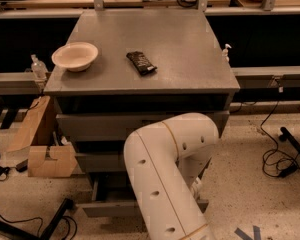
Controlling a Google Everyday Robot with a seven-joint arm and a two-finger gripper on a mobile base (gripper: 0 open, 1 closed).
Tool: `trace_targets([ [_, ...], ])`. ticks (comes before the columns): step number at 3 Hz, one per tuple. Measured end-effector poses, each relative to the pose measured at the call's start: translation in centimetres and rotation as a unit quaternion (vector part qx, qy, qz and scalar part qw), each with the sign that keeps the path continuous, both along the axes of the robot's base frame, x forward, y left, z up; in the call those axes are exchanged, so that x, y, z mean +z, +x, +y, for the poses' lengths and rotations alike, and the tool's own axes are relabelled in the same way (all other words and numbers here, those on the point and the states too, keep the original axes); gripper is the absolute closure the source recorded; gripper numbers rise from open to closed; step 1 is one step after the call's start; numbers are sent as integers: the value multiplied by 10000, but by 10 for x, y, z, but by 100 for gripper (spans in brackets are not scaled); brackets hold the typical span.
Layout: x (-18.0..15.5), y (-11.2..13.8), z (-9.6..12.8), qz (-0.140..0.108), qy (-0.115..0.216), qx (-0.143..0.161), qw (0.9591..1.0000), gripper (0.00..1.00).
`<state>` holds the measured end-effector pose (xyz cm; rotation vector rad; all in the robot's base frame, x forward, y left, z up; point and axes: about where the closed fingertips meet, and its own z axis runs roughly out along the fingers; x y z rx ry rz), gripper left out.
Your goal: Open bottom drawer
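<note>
The grey metal cabinet [190, 59] has three drawers. The bottom drawer [106, 208] is the lowest, slimmest front, and it stands pulled out a little from the cabinet, with a dark gap showing behind its panel. My white arm [162, 184] bends down in front of the drawers and covers the middle of the bottom drawer's front, so its knob is hidden. The gripper is hidden behind the arm's lower part, low down by the bottom drawer's right half. The middle drawer front [97, 161] and the top drawer front [92, 126] sit pushed in above it.
On the cabinet top lie a cream bowl [75, 55] and a dark snack packet [141, 63]. Cardboard boxes [45, 154] stand on the floor to the left. Black cables [277, 159] run across the floor at right, and a black stand leg [52, 221] lies at lower left.
</note>
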<state>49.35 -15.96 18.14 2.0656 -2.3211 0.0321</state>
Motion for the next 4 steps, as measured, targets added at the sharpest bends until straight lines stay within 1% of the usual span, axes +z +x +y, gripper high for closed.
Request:
trace_targets([
  [2, 0, 0, 0, 0, 0, 0, 10000, 100],
  [3, 1, 0, 0, 0, 0, 0, 10000, 84],
  [4, 1, 0, 0, 0, 0, 0, 10000, 62],
])
